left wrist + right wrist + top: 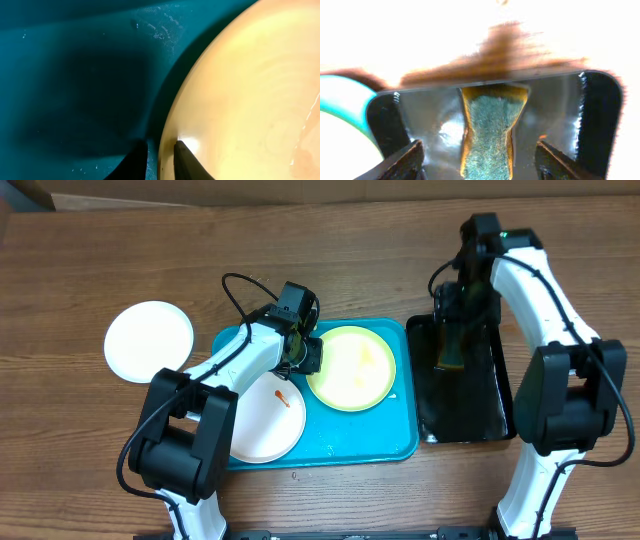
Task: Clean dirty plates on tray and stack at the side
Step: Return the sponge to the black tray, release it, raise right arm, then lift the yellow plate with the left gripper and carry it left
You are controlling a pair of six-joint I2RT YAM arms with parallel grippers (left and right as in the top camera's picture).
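Observation:
The turquoise tray (400, 442) holds a pale yellow-green plate (352, 367) and, at its near left, a white plate (265, 420) with a red-orange smear. A second white plate (149, 341) lies on the table left of the tray. My left gripper (308, 355) is at the yellow-green plate's left rim. In the left wrist view the left gripper (161, 156) is closing on that plate's (250, 100) rim, one finger on top and one on the tray (75, 75) side. My right gripper (479, 150) stands open over a green-and-yellow sponge (492, 130), touching neither side.
A narrow black tray (490, 395) sits right of the turquoise one, and the sponge (452, 348) lies in it under the right arm. Bare wooden table runs along the front and back edges.

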